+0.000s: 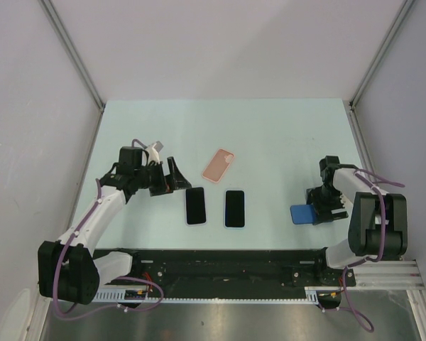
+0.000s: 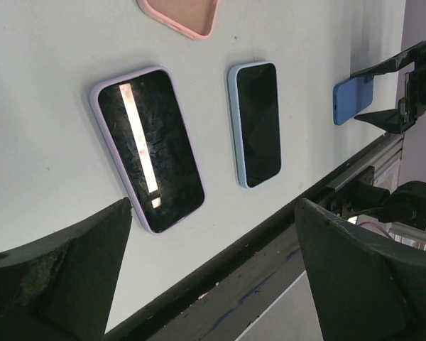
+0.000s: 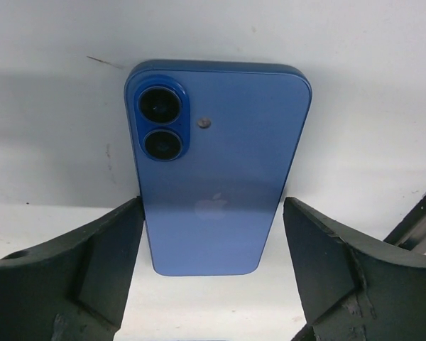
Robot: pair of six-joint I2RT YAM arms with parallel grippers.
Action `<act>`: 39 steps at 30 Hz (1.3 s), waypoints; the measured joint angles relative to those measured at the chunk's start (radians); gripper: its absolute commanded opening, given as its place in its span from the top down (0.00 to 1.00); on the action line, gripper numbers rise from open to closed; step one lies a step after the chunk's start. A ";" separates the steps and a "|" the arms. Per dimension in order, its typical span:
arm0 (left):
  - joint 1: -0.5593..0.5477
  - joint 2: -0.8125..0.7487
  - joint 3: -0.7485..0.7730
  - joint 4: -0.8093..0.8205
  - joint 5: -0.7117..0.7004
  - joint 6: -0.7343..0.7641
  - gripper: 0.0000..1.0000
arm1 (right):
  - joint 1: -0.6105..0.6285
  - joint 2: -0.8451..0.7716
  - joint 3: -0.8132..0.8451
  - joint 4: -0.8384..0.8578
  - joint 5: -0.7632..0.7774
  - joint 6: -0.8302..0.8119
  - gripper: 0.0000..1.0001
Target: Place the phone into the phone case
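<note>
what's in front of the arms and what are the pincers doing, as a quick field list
pink case: empty, farthest from the arms
lilac-cased phone: screen up, left of the pair
light-blue-cased phone: screen up, beside it, not touching
blue phone: bare, back up, far right
left pincer: open, holding nothing, near the lilac-cased phone
right pincer: one finger on either side of the blue phone, contact unclear
</note>
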 measured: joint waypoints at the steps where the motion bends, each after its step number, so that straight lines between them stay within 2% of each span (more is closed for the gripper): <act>1: 0.001 0.000 0.000 0.000 0.000 0.000 0.00 | 0.000 -0.004 -0.006 0.010 -0.001 0.001 0.21; 8: 0.001 -0.002 0.000 0.000 -0.003 0.000 0.01 | 0.008 -0.026 -0.030 0.048 -0.005 -0.019 0.28; 13: 0.001 -0.004 0.000 0.000 -0.015 0.000 0.01 | 0.023 -0.032 -0.035 0.067 -0.008 -0.100 0.31; 17: 0.001 -0.024 -0.001 0.000 -0.032 0.000 0.03 | 0.046 -0.042 -0.046 0.102 -0.028 -0.243 0.36; 22: 0.000 -0.068 -0.014 0.011 -0.055 -0.004 0.06 | 0.082 -0.047 -0.053 0.158 -0.090 -0.459 0.33; 27: -0.015 -0.092 -0.016 0.014 -0.069 -0.017 0.09 | 0.163 -0.066 -0.062 0.356 -0.238 -0.636 0.35; 34: -0.097 -0.111 -0.029 0.048 -0.106 -0.057 0.12 | 0.257 -0.068 -0.087 0.531 -0.362 -0.805 0.37; 39: -0.215 -0.022 -0.016 0.133 -0.108 -0.111 0.14 | 0.305 -0.102 -0.114 0.607 -0.441 -0.883 0.39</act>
